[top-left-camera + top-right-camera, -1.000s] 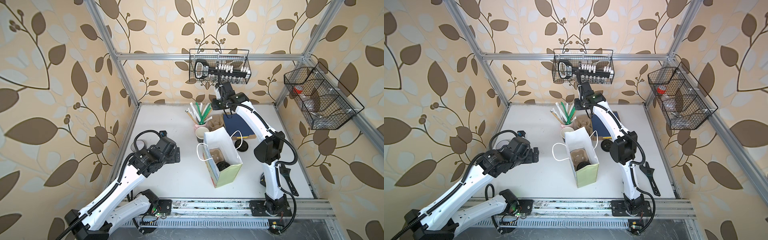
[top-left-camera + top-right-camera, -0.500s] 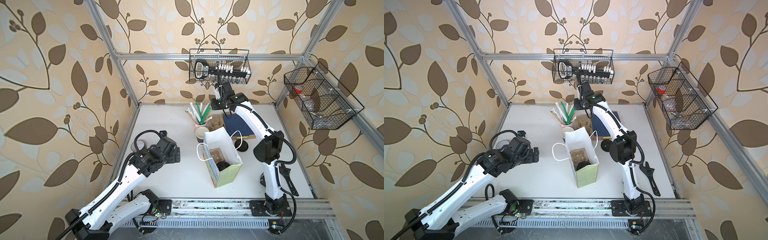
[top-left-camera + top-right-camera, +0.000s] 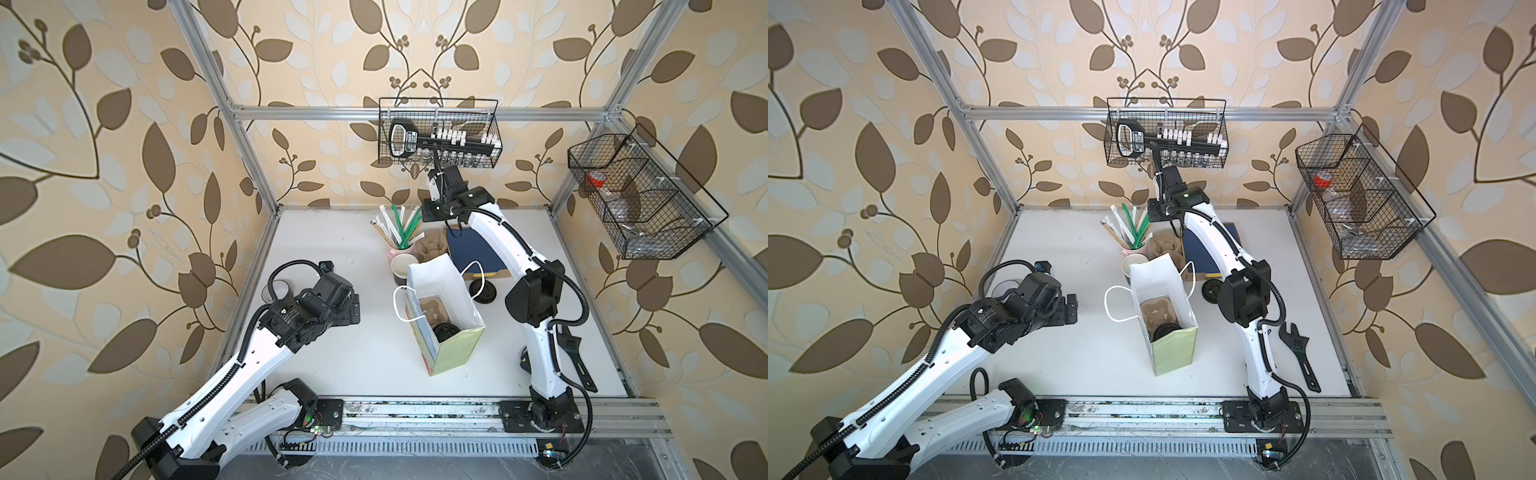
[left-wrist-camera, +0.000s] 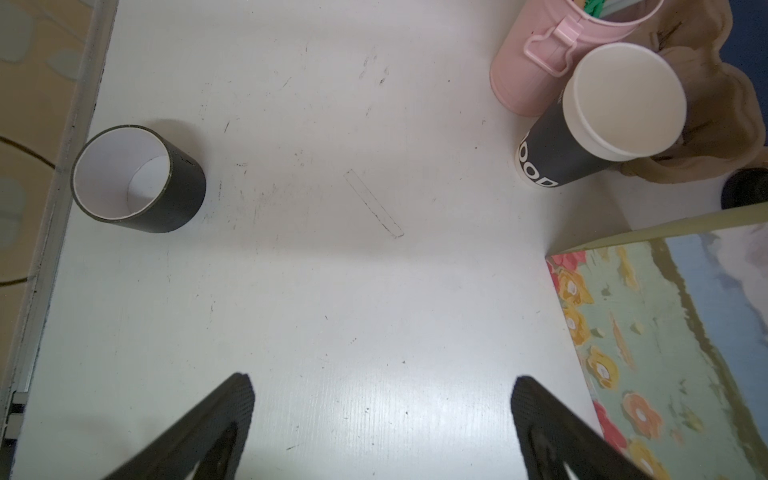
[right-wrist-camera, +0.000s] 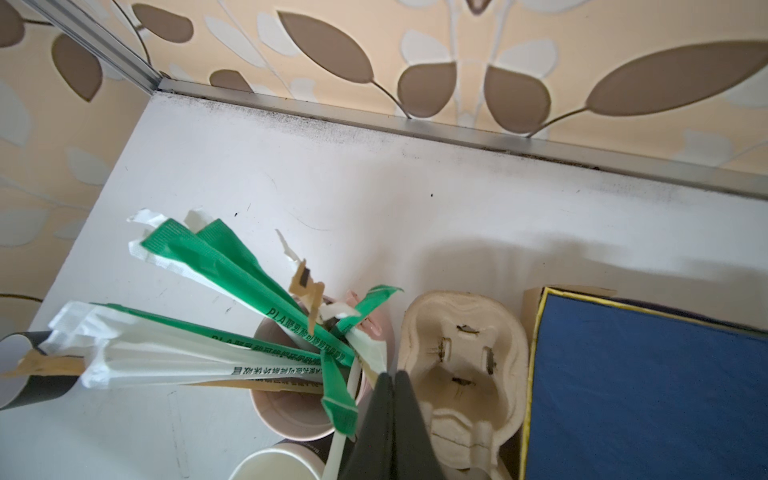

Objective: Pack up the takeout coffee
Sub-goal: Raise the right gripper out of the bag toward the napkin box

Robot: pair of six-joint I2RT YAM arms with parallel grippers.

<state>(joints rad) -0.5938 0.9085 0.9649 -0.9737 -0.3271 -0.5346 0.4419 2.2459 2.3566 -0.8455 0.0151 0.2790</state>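
Two takeout coffee cups, black with white insides, stand open on the table. One (image 4: 137,178) (image 3: 279,286) is near the left edge. The other (image 4: 582,137) (image 3: 404,266) (image 5: 278,461) has white lettering and stands against the pink cup of straws (image 5: 291,411) (image 3: 401,249). My left gripper (image 4: 382,382) (image 3: 1072,309) hovers open over bare table between the cups, holding nothing. My right gripper (image 5: 392,376) is shut, its tips pressed together with nothing seen between them. It hangs at the pink cup's rim, beside the cardboard cup carrier (image 5: 461,357).
An open paper bag (image 3: 457,357) (image 4: 665,332) stands mid-table with a cardboard carrier and a black lid inside. Behind it lies a blue box (image 3: 473,249) and a black lid (image 3: 482,293). A wrench (image 3: 1300,353) lies at the right. Wire baskets (image 3: 440,133) (image 3: 640,195) hang on the walls.
My right gripper's jaws have closed the last bit. Both arms stay almost where they were, and the cups and the bag have not moved.
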